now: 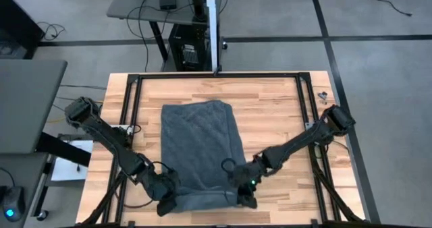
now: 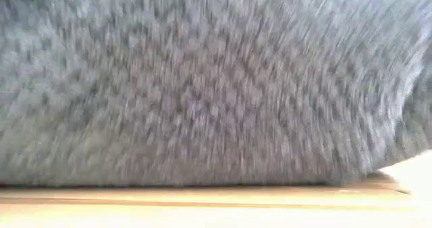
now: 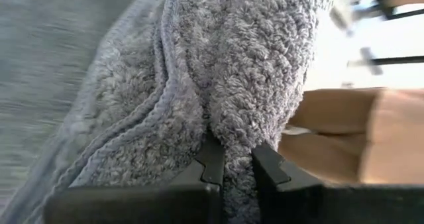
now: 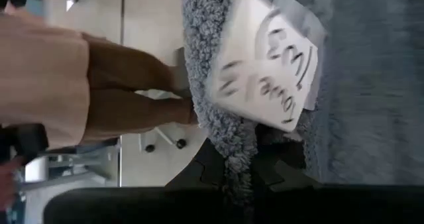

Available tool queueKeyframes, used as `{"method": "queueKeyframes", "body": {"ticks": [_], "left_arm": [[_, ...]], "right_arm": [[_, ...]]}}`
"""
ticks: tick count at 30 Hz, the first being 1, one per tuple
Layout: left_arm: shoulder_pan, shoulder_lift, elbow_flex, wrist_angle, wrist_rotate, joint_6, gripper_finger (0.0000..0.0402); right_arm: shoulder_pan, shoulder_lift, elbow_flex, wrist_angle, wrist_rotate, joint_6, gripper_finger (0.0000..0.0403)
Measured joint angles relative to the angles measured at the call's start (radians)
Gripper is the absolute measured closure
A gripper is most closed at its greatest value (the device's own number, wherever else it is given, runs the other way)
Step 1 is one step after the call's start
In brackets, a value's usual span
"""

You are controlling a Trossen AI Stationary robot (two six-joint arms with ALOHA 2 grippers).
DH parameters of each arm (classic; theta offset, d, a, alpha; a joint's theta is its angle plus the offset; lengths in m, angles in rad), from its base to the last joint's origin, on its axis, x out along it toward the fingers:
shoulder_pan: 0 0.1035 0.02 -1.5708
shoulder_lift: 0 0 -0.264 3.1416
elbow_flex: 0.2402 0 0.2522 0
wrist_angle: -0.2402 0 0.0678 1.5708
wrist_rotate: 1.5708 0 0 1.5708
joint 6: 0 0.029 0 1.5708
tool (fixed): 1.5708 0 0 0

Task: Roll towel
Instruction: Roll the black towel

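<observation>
The towel (image 1: 201,150) is lying near the middle of the bench (image 1: 277,113) with its near end lifted, folded into a long rectangle. Its long axis is running from 12 o'clock to 6 o'clock in the high view, with the far short edge at 12 and the near short edge at 6, where both arms are working. The left end effector (image 3: 232,168) is pinching the near edge at about 7 o'clock on the cloth, its fingers narrowed onto a ridge of terry pile. The right end effector (image 4: 242,168) is clamping the same edge at about 5 o'clock, just beside the white tag (image 4: 265,65). In the low view, grey cloth is filling almost the whole frame.

Judging from this, the roll is only starting. To do it well, both end effectors should be lifting the near edge together and carrying it toward 12 o'clock at matched height and pace, so the first turn is lying square across the short axis. Uneven travel would likely be skewing the roll into a cone. Keeping the first turn tight and low should be helping later turns stack evenly.
</observation>
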Motion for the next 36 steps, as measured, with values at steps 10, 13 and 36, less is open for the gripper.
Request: {"method": "queueKeyframes", "body": {"ticks": [10,13,36], "left_arm": [[0.109,0.011,0.0,-0.232,-0.079,0.142,0.039],[0.121,0.021,0.0,-0.257,-0.091,0.153,0.039],[0.13,-0.084,0.042,-0.464,-0.084,0.147,0.0277]], "right_arm": [[-0.166,0.01,-0.1,0.051,-0.065,-0.045,0.0394],[-0.191,0.013,-0.117,0.046,-0.063,-0.063,0.0394],[-0.356,-0.085,-0.141,0.015,-0.154,-0.053,0.0246]]}}
